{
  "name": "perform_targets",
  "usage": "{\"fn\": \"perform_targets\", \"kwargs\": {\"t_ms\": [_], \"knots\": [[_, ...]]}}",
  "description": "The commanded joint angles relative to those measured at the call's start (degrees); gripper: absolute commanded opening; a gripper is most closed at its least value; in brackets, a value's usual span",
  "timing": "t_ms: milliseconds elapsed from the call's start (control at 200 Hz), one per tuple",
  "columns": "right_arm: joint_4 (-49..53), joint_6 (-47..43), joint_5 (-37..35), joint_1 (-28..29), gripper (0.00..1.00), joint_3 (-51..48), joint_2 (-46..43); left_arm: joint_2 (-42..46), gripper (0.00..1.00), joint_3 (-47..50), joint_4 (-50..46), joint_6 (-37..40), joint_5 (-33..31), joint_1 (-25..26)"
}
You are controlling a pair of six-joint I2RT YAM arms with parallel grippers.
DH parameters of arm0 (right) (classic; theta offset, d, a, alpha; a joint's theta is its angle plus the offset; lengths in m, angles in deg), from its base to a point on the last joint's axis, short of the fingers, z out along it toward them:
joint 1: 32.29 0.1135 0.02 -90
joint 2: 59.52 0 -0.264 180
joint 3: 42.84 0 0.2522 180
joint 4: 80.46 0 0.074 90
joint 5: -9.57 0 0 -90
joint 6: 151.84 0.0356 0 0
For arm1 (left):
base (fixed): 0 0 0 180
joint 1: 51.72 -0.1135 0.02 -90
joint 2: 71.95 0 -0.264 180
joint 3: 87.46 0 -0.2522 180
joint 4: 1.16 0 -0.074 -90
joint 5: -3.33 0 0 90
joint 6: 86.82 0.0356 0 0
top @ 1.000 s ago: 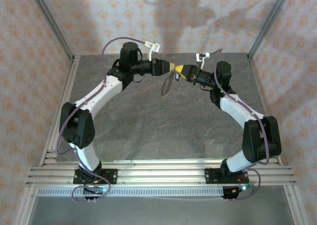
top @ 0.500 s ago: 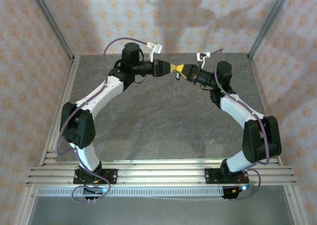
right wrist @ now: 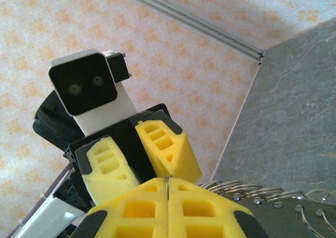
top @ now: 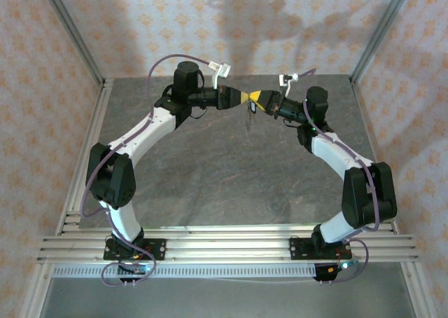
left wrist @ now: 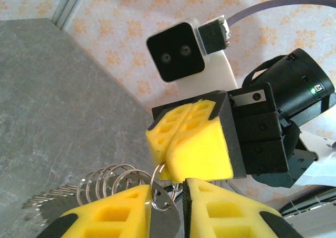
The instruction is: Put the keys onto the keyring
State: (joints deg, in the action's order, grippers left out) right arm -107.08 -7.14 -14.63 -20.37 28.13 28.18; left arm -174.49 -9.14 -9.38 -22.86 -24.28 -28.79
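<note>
Right end effector point(right wrist: 167, 187) pinches the keyring point(left wrist: 111, 177).

The top camera hangs high behind the arm bases, looking down and forward over the grey counter point(top: 210, 164) to the papered back wall. Each wrist camera sits close behind its own yellow fingers, tilted up. The left fingers point(left wrist: 131, 196) point at the right fingers point(right wrist: 205, 196), so the two lenses stare at each other. Both catch the keyring point(left wrist: 160, 196) between them, above the far counter.
</note>
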Motion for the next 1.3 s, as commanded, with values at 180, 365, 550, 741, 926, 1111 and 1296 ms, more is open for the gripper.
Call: {"fn": "perform_targets", "kwargs": {"t_ms": [180,365,550,741,926,1111,1296], "knots": [[-3.35,0.06,-1.84,-0.16,0.00,0.80,0.29,-0.10,0.24,-1.50,-0.87,2.63,4.30,2.19],[-3.22,0.06,-1.85,-0.17,0.00,0.62,0.24,-0.64,0.25,-2.34,-2.29,3.76,4.40,2.98],[-2.85,-0.29,-1.89,-0.19,0.00,0.36,0.06,-0.91,0.19,-2.69,-1.56,3.35,4.14,3.37],[-2.65,-0.38,-1.77,-0.18,0.00,0.18,0.02,-1.23,0.12,-2.64,-0.18,2.33,3.07,3.69],[-1.01,-0.68,-2.09,-0.58,0.00,0.36,-0.05,-0.96,0.00,-0.85,3.43,-0.50,-0.45,3.69],[-1.07,0.06,-2.91,-2.25,0.18,-0.94,-1.52,0.38,0.00,2.01,8.15,-4.19,-6.09,3.35],[-0.66,-0.29,-3.34,-2.60,0.30,-2.56,-3.58,1.07,0.00,3.40,11.69,-8.03,-8.05,3.25]]}}
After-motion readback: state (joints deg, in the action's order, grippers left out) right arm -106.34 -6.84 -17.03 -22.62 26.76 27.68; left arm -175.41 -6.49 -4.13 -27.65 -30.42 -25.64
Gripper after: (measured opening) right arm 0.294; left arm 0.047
